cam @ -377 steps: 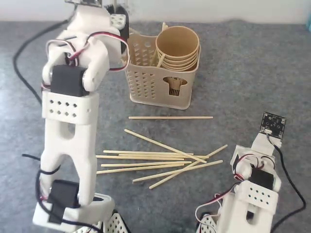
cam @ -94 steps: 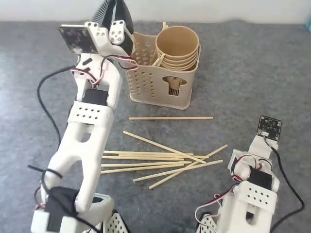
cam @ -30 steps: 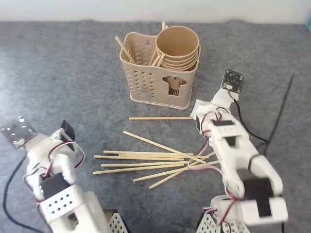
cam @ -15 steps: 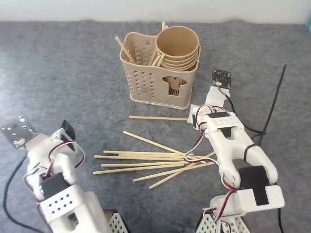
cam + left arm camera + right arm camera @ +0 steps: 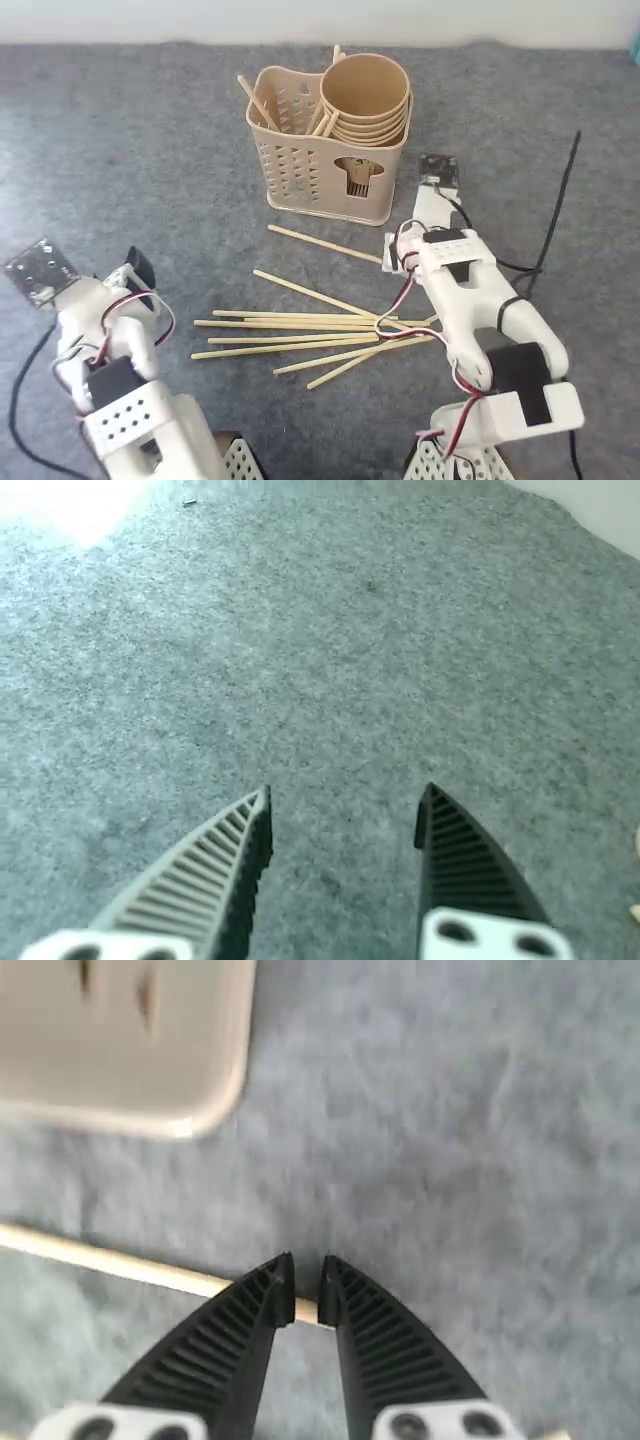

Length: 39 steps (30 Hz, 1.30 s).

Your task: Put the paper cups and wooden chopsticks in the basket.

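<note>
The right gripper [image 5: 305, 1265] is nearly shut over one end of a thin wooden chopstick [image 5: 110, 1260]. That stick slants across the grey fuzzy desk [image 5: 520, 110], just in front of the beige plastic basket with holes [image 5: 320, 170] near the far edge. A stack of tan paper cups [image 5: 366, 95] sits inside the basket. A pile of loose wooden chopsticks [image 5: 300, 335] lies mid-desk, partly under the right arm. The left gripper [image 5: 347, 792] is spread wide over bare desk near the front left corner, holding nothing.
</note>
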Each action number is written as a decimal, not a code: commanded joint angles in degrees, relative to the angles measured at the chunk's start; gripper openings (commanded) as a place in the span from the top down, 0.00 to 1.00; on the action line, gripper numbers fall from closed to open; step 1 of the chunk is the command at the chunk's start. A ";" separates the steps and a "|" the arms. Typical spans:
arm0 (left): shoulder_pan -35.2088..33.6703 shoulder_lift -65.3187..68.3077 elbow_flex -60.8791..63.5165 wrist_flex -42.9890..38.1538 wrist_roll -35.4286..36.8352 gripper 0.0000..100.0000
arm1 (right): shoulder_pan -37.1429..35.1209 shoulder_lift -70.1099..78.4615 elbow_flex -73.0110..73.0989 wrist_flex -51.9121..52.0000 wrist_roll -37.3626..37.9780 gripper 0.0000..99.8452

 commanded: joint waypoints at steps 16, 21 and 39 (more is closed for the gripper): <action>0.44 -1.14 -0.57 -2.37 -0.26 0.78 | -8.13 -11.91 -0.53 25.10 4.31 0.99; 0.53 -1.14 -0.57 -2.46 -0.26 0.78 | -10.07 -26.07 5.45 21.49 6.86 0.98; 0.53 -1.14 -0.57 -2.46 -0.26 0.78 | -17.89 -2.42 -2.55 13.41 16.44 0.82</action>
